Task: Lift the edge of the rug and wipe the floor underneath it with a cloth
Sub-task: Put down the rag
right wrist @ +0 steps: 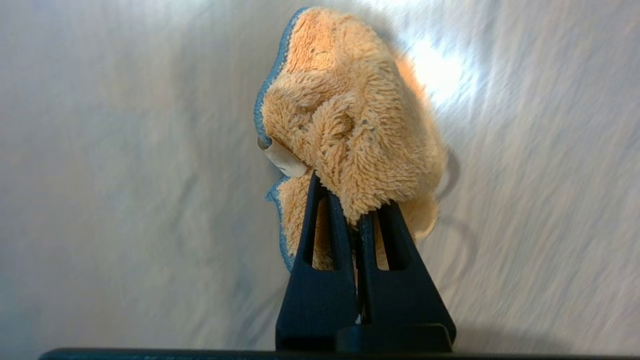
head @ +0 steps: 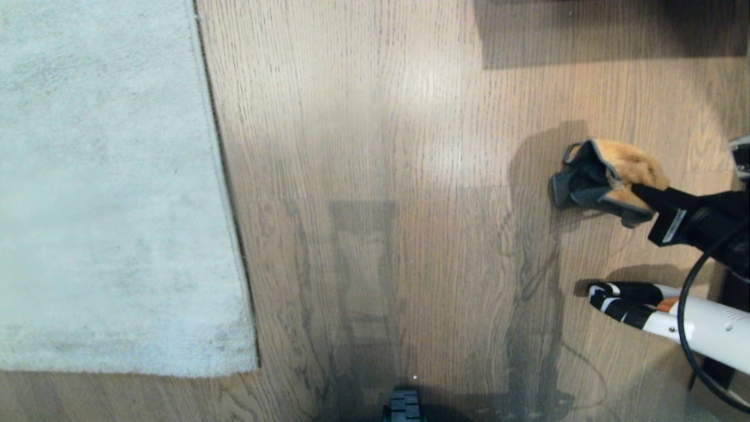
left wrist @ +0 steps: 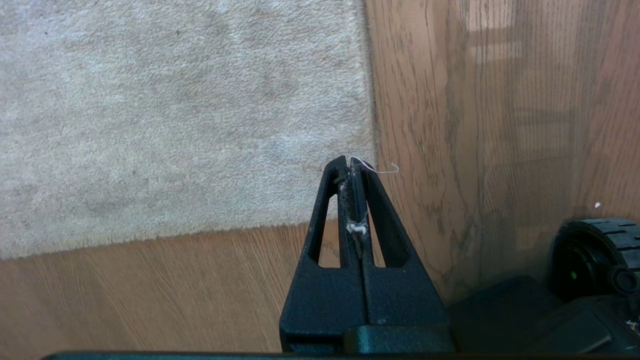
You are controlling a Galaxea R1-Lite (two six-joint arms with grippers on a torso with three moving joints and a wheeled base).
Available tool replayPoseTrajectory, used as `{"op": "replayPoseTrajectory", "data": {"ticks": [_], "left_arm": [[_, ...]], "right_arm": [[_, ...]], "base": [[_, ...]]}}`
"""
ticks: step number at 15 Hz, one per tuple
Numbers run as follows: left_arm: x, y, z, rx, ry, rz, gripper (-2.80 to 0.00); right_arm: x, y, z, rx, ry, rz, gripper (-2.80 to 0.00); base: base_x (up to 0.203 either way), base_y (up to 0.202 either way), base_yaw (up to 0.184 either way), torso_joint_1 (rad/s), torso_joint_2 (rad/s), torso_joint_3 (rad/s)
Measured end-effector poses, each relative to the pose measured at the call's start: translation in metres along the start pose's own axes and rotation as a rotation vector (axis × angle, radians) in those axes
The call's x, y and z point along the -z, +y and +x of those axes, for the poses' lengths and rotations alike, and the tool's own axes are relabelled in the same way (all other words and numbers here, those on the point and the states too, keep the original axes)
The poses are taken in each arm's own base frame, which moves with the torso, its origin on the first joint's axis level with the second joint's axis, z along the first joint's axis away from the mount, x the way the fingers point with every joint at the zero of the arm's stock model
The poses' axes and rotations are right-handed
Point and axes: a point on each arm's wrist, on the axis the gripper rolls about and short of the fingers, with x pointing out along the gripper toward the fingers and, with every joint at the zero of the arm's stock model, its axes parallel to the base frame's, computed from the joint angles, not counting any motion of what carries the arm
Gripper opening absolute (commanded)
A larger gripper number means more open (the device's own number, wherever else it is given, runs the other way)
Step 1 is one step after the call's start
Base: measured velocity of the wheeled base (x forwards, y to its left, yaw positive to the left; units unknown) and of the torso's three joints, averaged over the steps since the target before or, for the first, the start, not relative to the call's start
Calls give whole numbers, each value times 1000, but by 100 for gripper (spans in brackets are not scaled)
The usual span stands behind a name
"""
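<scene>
from the head view, the large pale grey-beige short-pile rug lay flat on the left, its straight thin edge and near corner down against the brown wood-grain plank floor. well apart from it, on the right, the right gripper carried the small mustard-orange fluffy cloth with dark grey trim, bunched and hanging above the planks with its shadow beside it. a white arm segment with black and orange markings showed below it. the left gripper was not in this view.

the left wrist view showed what the head view lacked: the left gripper, its black fingers pressed together with only lint and a loose thread between them, poised over the rug's corner and not touching it. part of the dark wheeled base sat nearby.

the right wrist view gave the grip itself: the right gripper pinched tight on a fold of the cloth, with a small pale tag poking out. the floor behind was a blur.

to my eye the cloth was in hand but the lifting had not begun. next the left fingers would need to part, slip under that thin edge and raise it, and the cloth had a long way to cross.
</scene>
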Motion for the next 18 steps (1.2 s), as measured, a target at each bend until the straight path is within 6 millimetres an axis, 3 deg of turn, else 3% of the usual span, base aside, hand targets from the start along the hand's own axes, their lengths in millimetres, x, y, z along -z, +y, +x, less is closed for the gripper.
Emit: {"op": "replayPoseTrajectory", "data": {"ticks": [8,14,15,18], "left_arm": [[0,0,0,0,0,0,-280],[0,0,0,0,0,0,-280],[0,0,0,1,0,0,-280],[0,0,0,0,0,0,-280]], "right_arm": [[-2,-35,41,119,-40,-55,-280],[4,-42,51,137,-27,-53,-280],[5,-43,51,138,-26,-52,0],[6,-43,52,138,-22,-52,0]], "base": [[0,0,0,0,0,0],[0,0,0,0,0,0],[0,0,0,0,0,0],[0,0,0,0,0,0]]}}
